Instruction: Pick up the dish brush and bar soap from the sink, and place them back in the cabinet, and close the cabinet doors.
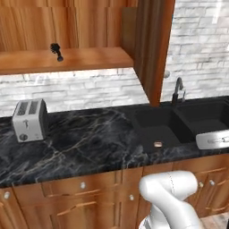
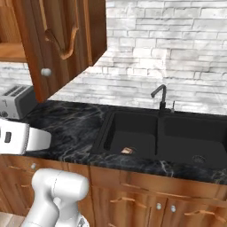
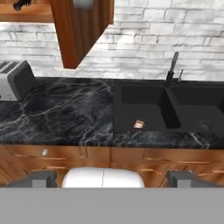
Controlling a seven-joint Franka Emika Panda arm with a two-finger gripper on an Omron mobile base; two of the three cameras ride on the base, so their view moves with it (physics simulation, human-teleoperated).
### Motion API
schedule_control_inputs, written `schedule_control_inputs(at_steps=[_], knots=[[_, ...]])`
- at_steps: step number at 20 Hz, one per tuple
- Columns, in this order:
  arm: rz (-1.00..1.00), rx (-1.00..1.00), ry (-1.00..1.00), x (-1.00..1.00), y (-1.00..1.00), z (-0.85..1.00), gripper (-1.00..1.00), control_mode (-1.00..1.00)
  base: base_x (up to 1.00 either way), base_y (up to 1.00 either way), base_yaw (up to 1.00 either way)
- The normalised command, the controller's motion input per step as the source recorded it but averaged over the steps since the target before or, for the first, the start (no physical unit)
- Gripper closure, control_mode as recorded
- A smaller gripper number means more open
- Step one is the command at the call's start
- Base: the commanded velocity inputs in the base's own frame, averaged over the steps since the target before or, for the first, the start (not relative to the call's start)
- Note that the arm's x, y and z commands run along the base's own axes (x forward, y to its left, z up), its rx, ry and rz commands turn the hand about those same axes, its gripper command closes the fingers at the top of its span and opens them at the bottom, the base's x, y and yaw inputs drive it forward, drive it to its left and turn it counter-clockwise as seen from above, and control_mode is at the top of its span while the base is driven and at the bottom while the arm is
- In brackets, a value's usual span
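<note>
Hand (image 3: pixel 111 179) wide open, gripping nothing, fingertips (image 3: pixel 41 178) far apart at bottom of hand view, held back from the sink (image 3: pixel 168 107), higher than the countertop. Bar soap (image 1: pixel 158 144) lies on floor of sink's left basin, near its front wall. Dish brush (image 1: pixel 56 51) is up on the cabinet (image 1: pixel 62 31) shelf, well left of and above the sink. Cabinet door (image 1: pixel 154 44) stands open, edge-on above sink's left rim, round knob (image 2: pixel 45 71) on it. Faucet (image 2: pixel 159 96) behind the sink divider. Toaster (image 1: pixel 30 120) on black marble countertop (image 1: pixel 80 143), far left of sink.
</note>
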Motion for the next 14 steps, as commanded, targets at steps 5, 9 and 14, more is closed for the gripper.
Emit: schedule_control_inputs(at_steps=[5, 9, 14], knots=[[0.00, 0.00, 0.00, 0.00, 0.00, 0.00, -1.00, 1.00, 0.00, -0.60, -0.03], [0.00, 0.00, 0.00, 0.00, 0.00, 0.00, -1.00, 1.00, 0.00, -0.53, -0.03], [0.00, 0.00, 0.00, 0.00, 0.00, 0.00, -1.00, 1.00, 0.00, -0.51, -0.03]])
